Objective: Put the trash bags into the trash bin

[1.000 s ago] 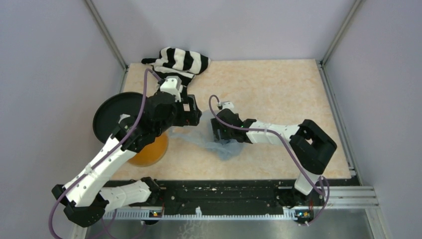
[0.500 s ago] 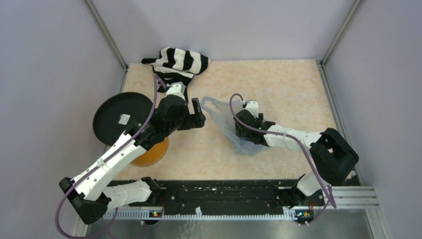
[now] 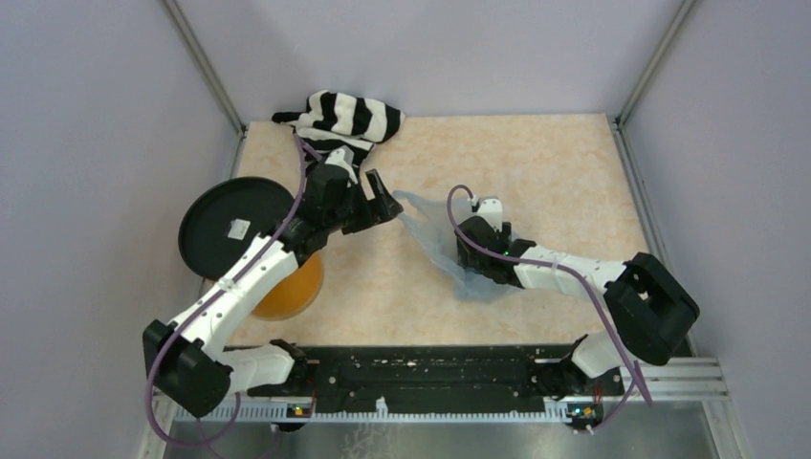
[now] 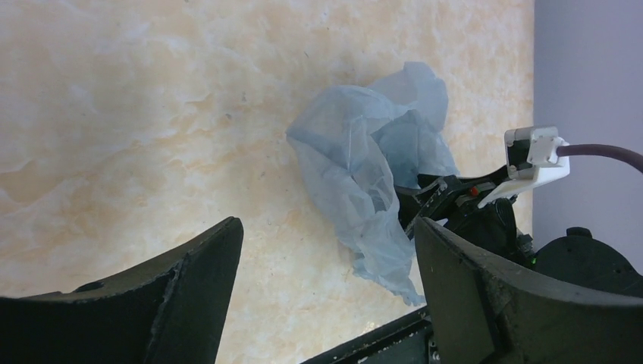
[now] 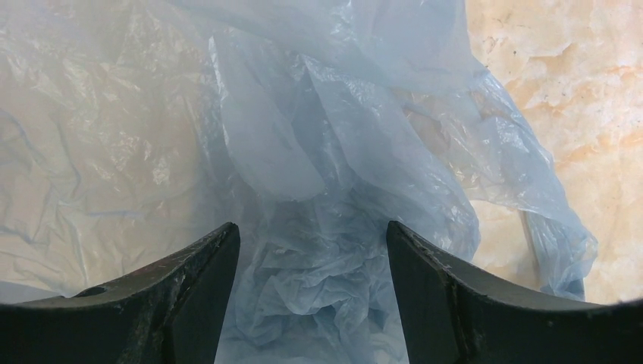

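Observation:
The trash bag (image 3: 430,229), thin, light blue and crumpled, lies on the table right of centre. In the right wrist view the bag (image 5: 341,174) fills the frame. My right gripper (image 3: 475,266) hovers low over its near part, and the right gripper (image 5: 312,236) is open, with crinkled plastic lying between and below the jaws. My left gripper (image 3: 387,203) is open just left of the bag's far end. In its own view the left gripper (image 4: 326,250) is empty and the bag (image 4: 356,167) lies ahead. The orange trash bin (image 3: 287,295) stands at the near left, partly hidden by my left arm.
A flat black round disc (image 3: 230,228) lies left of the bin. A black-and-white striped cloth (image 3: 346,119) is bunched at the far edge. The table's black front rail (image 3: 430,368) runs along the near side, and frame posts stand at the far corners.
My left gripper has come down and turned, next to the bag. The right gripper has moved right, and the bag has shifted with it.

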`<state>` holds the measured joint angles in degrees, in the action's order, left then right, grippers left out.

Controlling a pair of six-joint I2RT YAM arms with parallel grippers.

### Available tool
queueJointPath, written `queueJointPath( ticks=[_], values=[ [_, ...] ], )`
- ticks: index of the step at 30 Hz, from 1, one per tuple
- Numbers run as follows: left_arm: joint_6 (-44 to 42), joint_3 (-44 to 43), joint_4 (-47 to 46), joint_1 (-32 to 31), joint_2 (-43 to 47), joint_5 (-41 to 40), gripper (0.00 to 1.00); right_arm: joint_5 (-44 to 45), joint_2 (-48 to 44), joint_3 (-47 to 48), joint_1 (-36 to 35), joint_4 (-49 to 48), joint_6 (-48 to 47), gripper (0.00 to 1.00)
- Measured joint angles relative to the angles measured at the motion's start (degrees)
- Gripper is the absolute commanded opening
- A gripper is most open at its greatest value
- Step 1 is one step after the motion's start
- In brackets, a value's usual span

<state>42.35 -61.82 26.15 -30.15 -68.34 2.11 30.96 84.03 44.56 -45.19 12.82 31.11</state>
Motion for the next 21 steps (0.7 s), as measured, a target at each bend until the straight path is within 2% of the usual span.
queueJointPath(
  ticks=[1,4,9,12,18,21],
  values=[
    [0.07,0.26,-0.7,0.09,-0.7,0.81,0.82,0.0,-0.13,-0.02,0.0,0.0,0.0,0.72],
    [0.2,0.61,-2.82,0.17,-2.6,3.08,0.67,0.0,-0.55,-0.04,0.07,0.02,0.0,0.72],
    [0.76,0.61,-6.62,0.17,-6.82,7.19,0.26,0.09,-2.62,-0.04,0.83,1.62,0.04,0.73],
    [0.76,0.39,-7.17,-0.02,-10.49,9.53,0.1,0.33,-6.23,-0.02,1.4,3.89,0.04,0.78],
    [1.33,-0.83,-9.97,-4.37,-17.07,11.87,0.05,1.03,-13.84,5.14,2.25,11.58,-0.15,0.86],
    [1.66,-4.39,-11.72,-7.96,-21.55,12.7,0.1,1.11,-17.46,8.79,2.25,14.53,-0.74,0.88]
  ],
)
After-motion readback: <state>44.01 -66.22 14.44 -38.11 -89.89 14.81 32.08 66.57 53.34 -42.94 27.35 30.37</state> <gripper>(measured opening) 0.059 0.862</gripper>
